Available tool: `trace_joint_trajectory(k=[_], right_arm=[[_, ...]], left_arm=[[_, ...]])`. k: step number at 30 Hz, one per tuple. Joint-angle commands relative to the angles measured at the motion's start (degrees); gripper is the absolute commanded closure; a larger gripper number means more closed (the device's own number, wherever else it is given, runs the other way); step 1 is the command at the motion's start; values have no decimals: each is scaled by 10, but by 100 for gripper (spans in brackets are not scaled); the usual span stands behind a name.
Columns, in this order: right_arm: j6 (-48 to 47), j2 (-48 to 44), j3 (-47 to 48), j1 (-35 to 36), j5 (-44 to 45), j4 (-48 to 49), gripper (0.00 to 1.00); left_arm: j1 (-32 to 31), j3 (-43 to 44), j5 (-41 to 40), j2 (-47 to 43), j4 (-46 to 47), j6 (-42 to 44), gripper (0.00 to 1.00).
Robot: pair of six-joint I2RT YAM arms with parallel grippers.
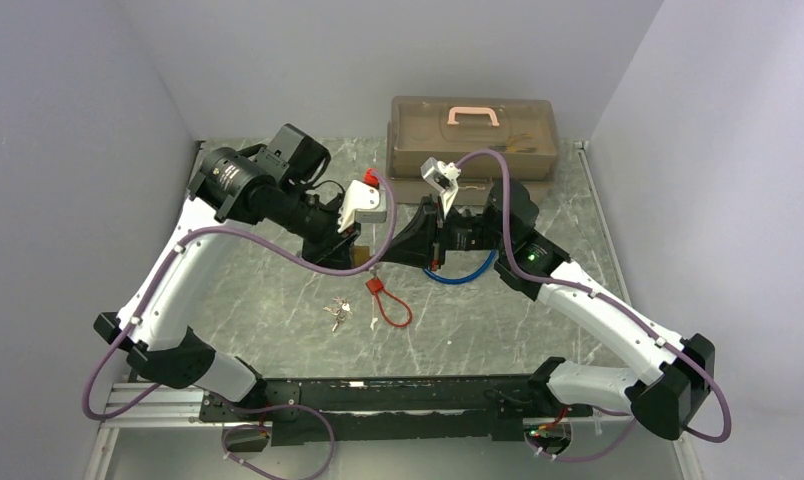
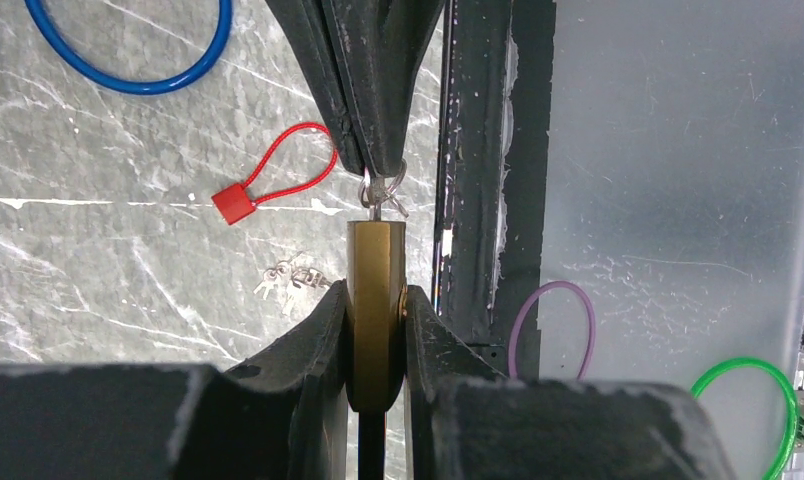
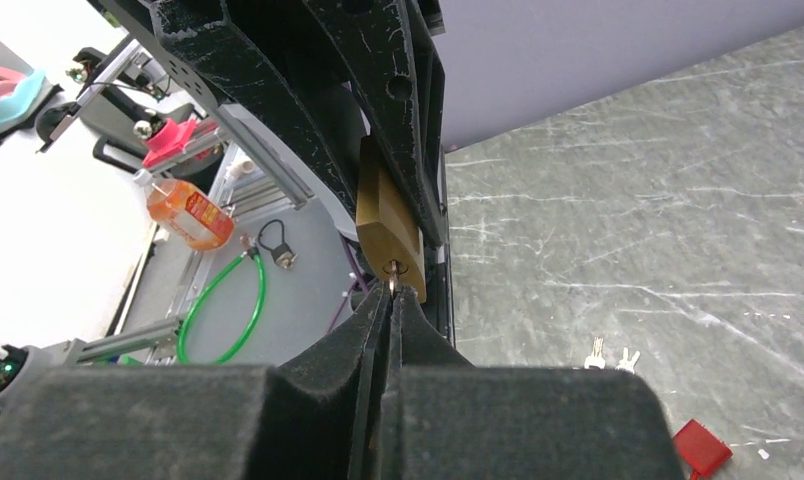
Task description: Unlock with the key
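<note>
Left gripper point(image 2: 375, 318) is clamped on the padlock point(image 2: 375, 255), one finger on each broad face. The keyway end points out at my other arm. Shackle is hidden behind my fingers.

Right gripper point(image 3: 391, 300) is pinched tight on the key point(image 3: 395, 270). Key tip is at the padlock's keyway; can't tell how deep it sits. The two grippers meet at an angle, the right one level, the left one tilted down.

The padlock is held off the table point(image 1: 538, 330), mid-workspace, just in front of the box point(image 1: 473, 135).

On the table beneath: red cable lock point(image 1: 390, 305), spare keys point(image 1: 338, 313) just left of it, and a blue loop point(image 1: 465, 277) under my right wrist. None of them touch the grippers.
</note>
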Motion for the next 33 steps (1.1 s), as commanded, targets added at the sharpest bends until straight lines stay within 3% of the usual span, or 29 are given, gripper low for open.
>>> trace_joint_trajectory(k=[1, 7, 18, 25, 28, 33], right_arm=[[16, -3, 11, 6, -15, 37, 100], [69, 5, 1, 6, 16, 49, 100], [200, 5, -38, 2, 79, 90, 100], [224, -6, -48, -7, 83, 87, 100], [188, -9, -33, -14, 74, 57, 100], [-3, -50, 52, -32, 109, -105, 67]], left_arm=[[-3, 18, 39, -10, 70, 13, 100], [-8, 10, -2, -25, 104, 14, 100], [-124, -56, -232, -73, 192, 112, 100], [-138, -84, -264, -102, 239, 131, 100], [-138, -82, -248, -97, 221, 119, 100], [-128, -68, -161, -64, 156, 70, 100]])
